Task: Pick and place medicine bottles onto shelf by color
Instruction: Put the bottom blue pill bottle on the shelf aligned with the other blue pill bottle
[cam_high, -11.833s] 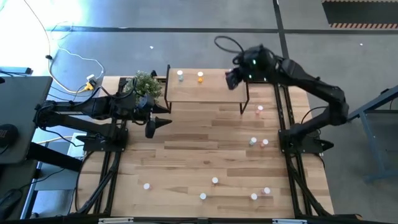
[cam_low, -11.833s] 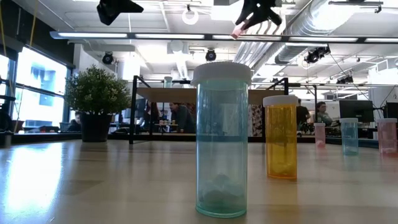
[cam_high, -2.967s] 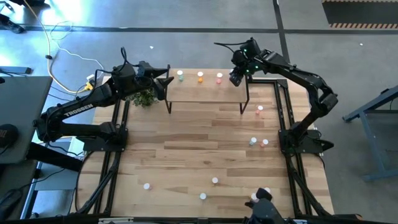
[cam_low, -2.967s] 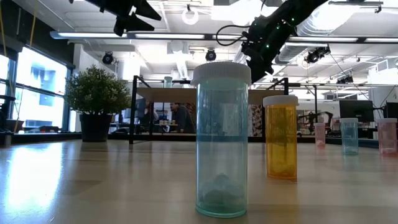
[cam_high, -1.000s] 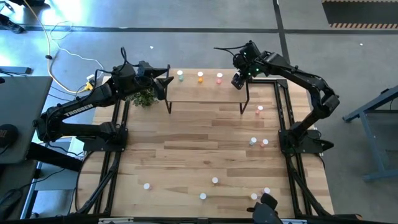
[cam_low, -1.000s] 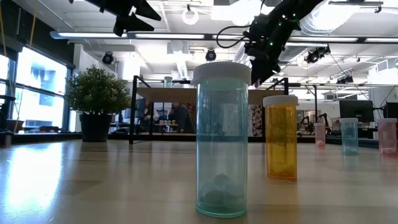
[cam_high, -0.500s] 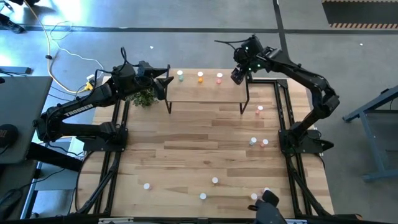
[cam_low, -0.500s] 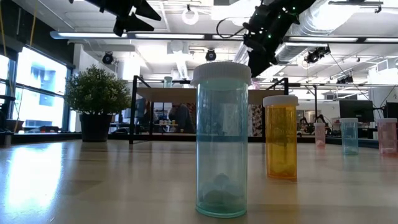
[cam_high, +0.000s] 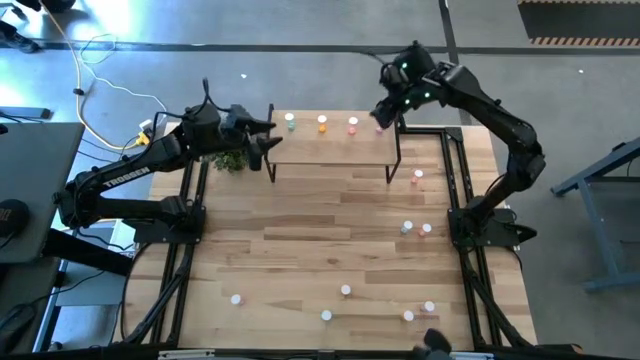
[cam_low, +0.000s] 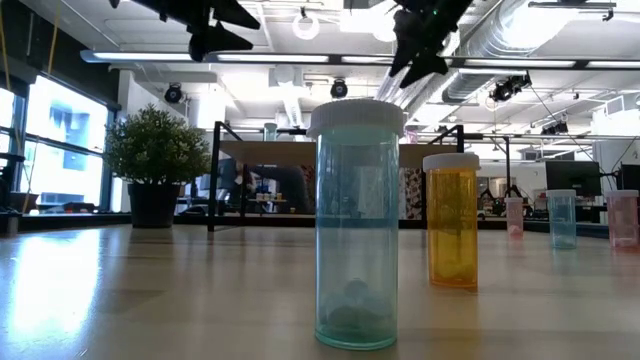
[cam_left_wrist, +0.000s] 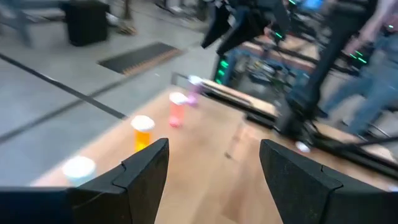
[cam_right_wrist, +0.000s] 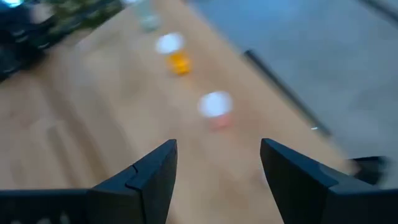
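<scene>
The shelf (cam_high: 335, 145) stands at the table's far edge. On it stand four medicine bottles in a row: a green one (cam_high: 290, 122), an orange one (cam_high: 322, 123) and two pink ones (cam_high: 352, 124). My left gripper (cam_high: 272, 140) hovers open and empty at the shelf's left end, pointing along it. My right gripper (cam_high: 380, 116) hangs open and empty high above the shelf's right end, slanting down over the pink bottles (cam_right_wrist: 216, 107). Several more bottles stand loose on the table, such as one (cam_high: 417, 178) near the shelf's right leg and a green one (cam_low: 357, 225) close to the low camera.
A small potted plant (cam_high: 232, 152) stands under my left arm, left of the shelf. Loose bottles stand in a pair at the right (cam_high: 407, 228) and scattered along the near edge (cam_high: 326, 315). Bare wood lies in the table's middle (cam_high: 320, 230).
My right gripper has moved sideways and a little down, high above the shelf's right end, tipping more steeply downward. My left gripper has moved sideways and a little up to the shelf's left end. A pink bottle now stands beside the orange one on the shelf; the loose bottles have stayed put.
</scene>
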